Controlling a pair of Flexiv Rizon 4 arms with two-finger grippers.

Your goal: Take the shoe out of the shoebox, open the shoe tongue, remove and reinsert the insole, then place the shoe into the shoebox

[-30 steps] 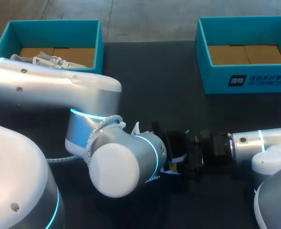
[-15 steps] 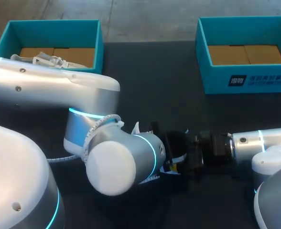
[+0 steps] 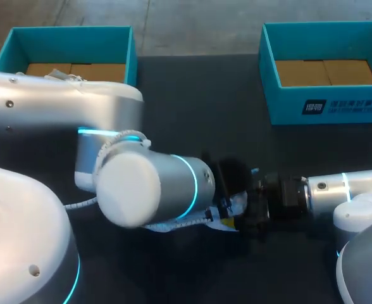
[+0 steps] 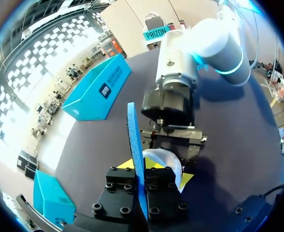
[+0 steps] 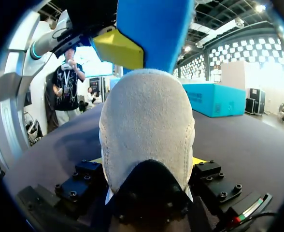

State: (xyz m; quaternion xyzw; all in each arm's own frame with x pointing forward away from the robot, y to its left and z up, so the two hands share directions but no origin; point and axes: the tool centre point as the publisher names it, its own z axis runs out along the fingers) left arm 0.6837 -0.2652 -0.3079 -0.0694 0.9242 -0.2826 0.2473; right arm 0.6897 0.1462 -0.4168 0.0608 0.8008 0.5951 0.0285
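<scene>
A pale suede shoe [image 5: 147, 125] sits heel-first between the fingers of my right gripper [image 5: 147, 166], which is shut on it from both sides. In the head view only a white sliver of the shoe [image 3: 240, 202] shows between the two wrists, just in front of the right gripper [image 3: 254, 206]. A blue insole [image 4: 136, 145] stands on edge out of the shoe [image 4: 163, 162], and my left gripper [image 4: 143, 181] is shut on it. From the right wrist view the insole [image 5: 154, 29] rises above the heel beside a yellow fingertip [image 5: 118, 48] of the left gripper.
A teal shoebox [image 3: 72, 37] at the back left holds another light shoe [image 3: 62, 76], mostly hidden by my left arm [image 3: 148, 190]. A second teal shoebox [image 3: 325, 104] stands at the back right with only its cardboard floor showing. The dark tabletop [image 3: 198, 95] lies between them.
My left fingers closed onto the insole. The left wrist rolled and its arm shifted left and up, drawing the insole out of the shoe. The right arm kept still.
</scene>
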